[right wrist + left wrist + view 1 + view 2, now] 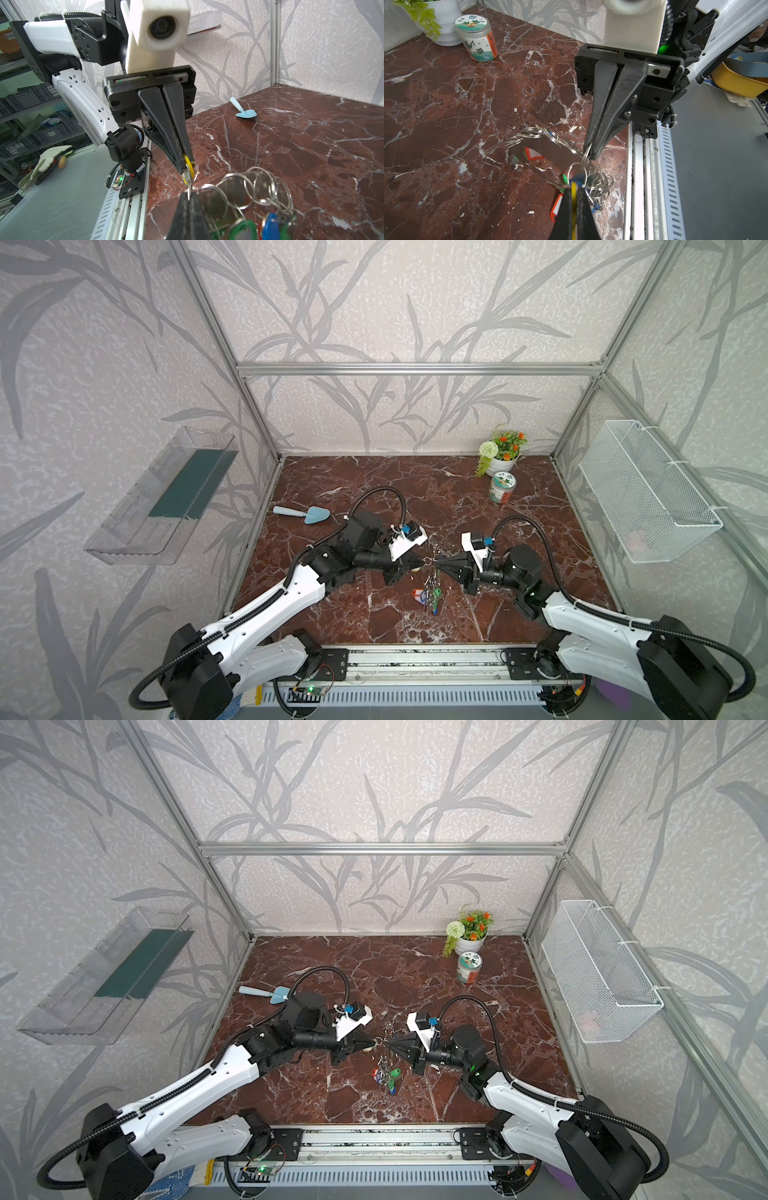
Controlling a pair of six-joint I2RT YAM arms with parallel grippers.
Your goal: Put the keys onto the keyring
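My left gripper point(371, 1042) and my right gripper point(394, 1044) meet almost tip to tip above the red marble table point(415, 977), both pinched shut — the keys point(368, 1051) show yellow at my left tips — and the keyring point(387, 1068) hangs below my right, coloured tags dangling low.

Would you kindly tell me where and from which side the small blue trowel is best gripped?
The blue trowel lies flat on the marble table, so I would take its slim handle from straight above, jaws across it. The broad blade looks too low and wide to pinch.
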